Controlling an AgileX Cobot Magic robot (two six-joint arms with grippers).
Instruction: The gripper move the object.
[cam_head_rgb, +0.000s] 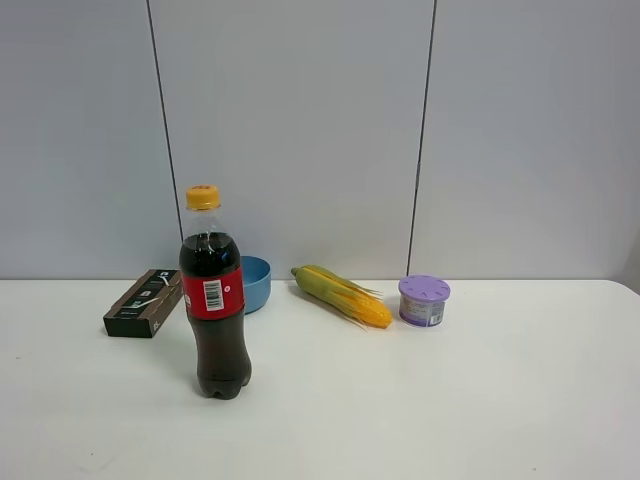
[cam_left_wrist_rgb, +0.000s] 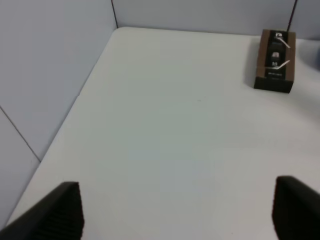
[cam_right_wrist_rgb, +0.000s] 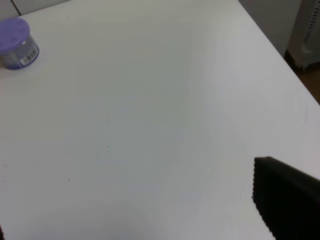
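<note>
While ribbed end effector (cam_left_wrist_rgb: 177, 210) pads gape, flat rectangular box (cam_left_wrist_rgb: 275, 61) lies apart.

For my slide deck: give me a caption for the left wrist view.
Open left gripper hovers over the white table, the dark brown box lying untouched ahead.

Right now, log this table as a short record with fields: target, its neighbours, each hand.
target: dark box, lying flat at the table's back left, untouched
in front: cola bottle, upright, yellow cap
behind bottle: blue bowl
centre: corn cob, lying on its side
right of corn: purple-lidded tub
left hand: open, empty, box ahead of it
right hand: one finger in view, open, nothing held
</note>
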